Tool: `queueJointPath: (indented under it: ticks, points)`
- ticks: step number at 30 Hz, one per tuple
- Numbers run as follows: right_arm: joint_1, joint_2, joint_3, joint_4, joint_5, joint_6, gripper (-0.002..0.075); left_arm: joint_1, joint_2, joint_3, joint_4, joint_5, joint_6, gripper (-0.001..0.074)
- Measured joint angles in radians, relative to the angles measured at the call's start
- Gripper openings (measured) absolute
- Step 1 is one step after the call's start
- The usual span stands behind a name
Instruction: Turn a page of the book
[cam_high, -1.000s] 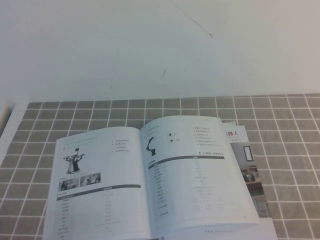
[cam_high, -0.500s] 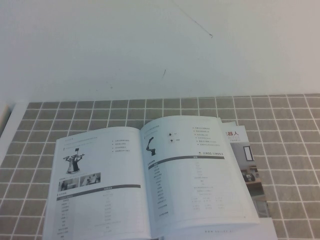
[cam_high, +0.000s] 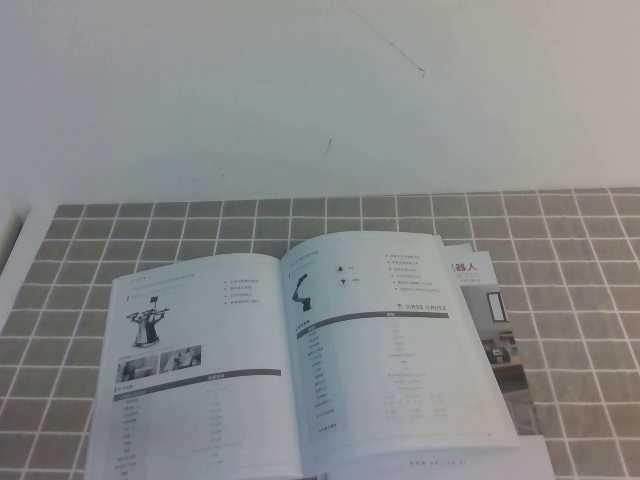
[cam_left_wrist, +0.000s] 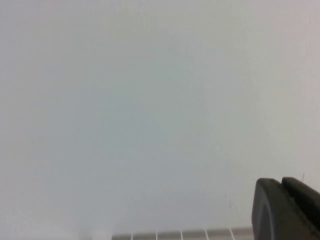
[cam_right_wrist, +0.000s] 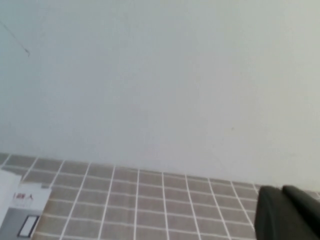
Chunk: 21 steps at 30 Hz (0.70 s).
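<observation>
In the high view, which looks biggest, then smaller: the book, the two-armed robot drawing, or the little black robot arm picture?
1. The book, biggest by far.
2. The two-armed robot drawing.
3. The black robot arm picture, only slightly smaller.
Both grippers are out of this view.

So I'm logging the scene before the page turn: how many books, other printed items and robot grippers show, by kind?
Open book: 1
Colour brochure under its right side: 1
Grippers: 2, left gripper and right gripper, each only in its own wrist view, facing the wall
Total: 4

Red "器人" shows on the brochure (cam_high: 310, 360).
</observation>
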Motion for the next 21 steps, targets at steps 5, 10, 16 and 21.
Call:
queueJointPath:
  ticks: [5, 10, 16, 21]
  points:
    - [0.0, 0.0, 0.0, 0.0, -0.077, 0.007, -0.0003, 0.0, 0.0, 0.0, 0.0, -0.183, -0.005, -0.0004]
    - [0.0, 0.0, 0.0, 0.004, -0.169, 0.013, -0.0003, 0.0, 0.0, 0.0, -0.004, -0.297, -0.049, -0.0004]
    - [0.0, 0.0, 0.0, 0.057, -0.324, 0.063, -0.0003, 0.0, 0.0, 0.0, -0.026, -0.345, -0.184, -0.0004]
    - [0.0, 0.0, 0.0, 0.107, -0.482, 0.092, -0.0003, 0.0, 0.0, 0.0, -0.038, -0.38, -0.25, -0.0004]
